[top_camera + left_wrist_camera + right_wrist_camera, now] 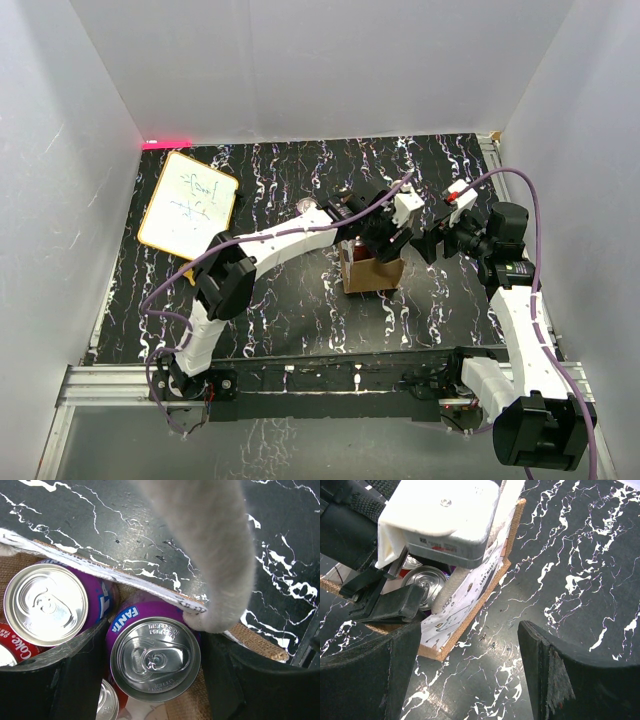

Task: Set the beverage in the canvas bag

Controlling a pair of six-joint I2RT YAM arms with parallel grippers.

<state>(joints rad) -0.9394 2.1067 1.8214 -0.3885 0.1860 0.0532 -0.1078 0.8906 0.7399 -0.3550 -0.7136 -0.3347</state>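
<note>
Left claw (155,630) grips the upright purple can (155,661), down inside the bag (371,273) among other cans (46,604). Right claw (470,635) gapes empty just beside the bag, over the worktop (580,580).

Left arm (280,240) reaches forward-right from base, elbow bent, wrist pointing down at a slant; left gripper (155,630) jaws sit against both sides of a purple can (155,660); right arm (525,320) rises and folds inward, wrist tilted down; right gripper (470,630) spread wide, nothing between fingers, just beside the left one
</note>
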